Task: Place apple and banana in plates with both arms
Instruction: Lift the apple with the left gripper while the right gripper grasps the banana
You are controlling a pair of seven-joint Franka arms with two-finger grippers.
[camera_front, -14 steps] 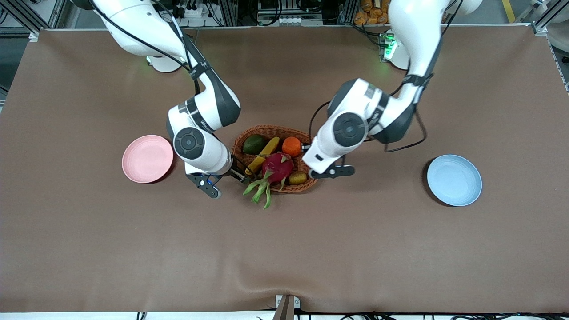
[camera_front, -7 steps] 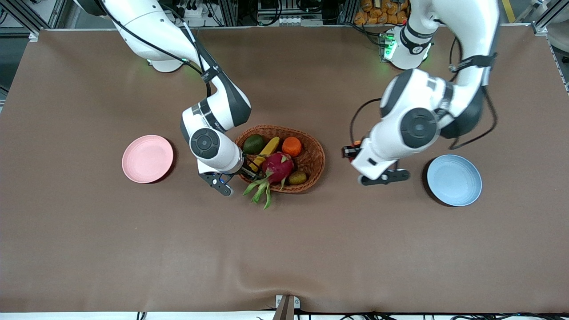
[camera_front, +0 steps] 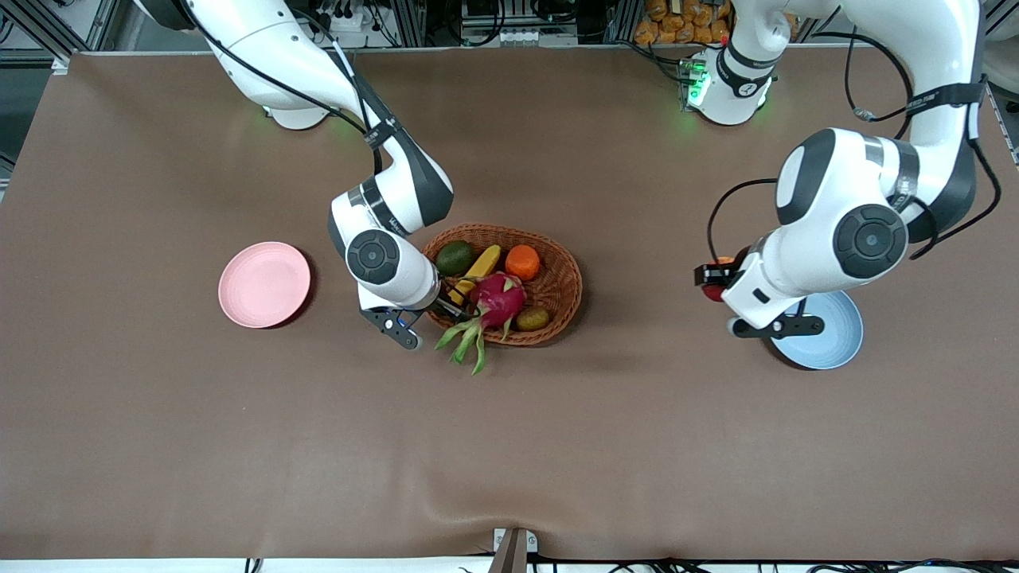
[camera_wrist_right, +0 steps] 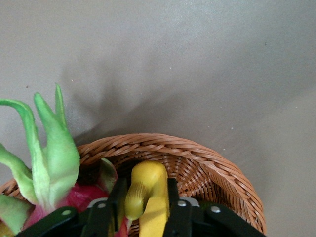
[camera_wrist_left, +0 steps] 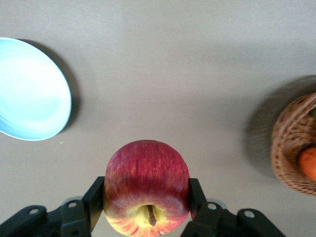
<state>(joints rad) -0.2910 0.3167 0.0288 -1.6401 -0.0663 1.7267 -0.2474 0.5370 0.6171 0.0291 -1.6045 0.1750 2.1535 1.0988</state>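
My left gripper [camera_front: 719,285] is shut on the red apple [camera_front: 711,291] and holds it above the table, at the edge of the pale blue plate [camera_front: 832,338] on the basket's side. In the left wrist view the apple [camera_wrist_left: 146,182] fills the left gripper [camera_wrist_left: 146,200], and the blue plate [camera_wrist_left: 29,94] lies apart from it. My right gripper [camera_front: 447,305] is low in the wicker basket [camera_front: 564,274], with its fingers closing on one end of the yellow banana [camera_front: 480,265]. The right wrist view shows the banana [camera_wrist_right: 145,190] between the right gripper's [camera_wrist_right: 144,200] fingers. The pink plate [camera_front: 264,284] lies empty toward the right arm's end.
The basket also holds a magenta dragon fruit [camera_front: 497,298] with green leaves over the rim, an orange [camera_front: 522,262], a dark green fruit [camera_front: 454,257] and a small brown fruit [camera_front: 532,319]. The left arm's wrist hangs over part of the blue plate. Brown cloth covers the table.
My left arm has carried the apple from the basket to the blue plate's edge. My right gripper has moved a little farther into the basket, onto the banana's end.
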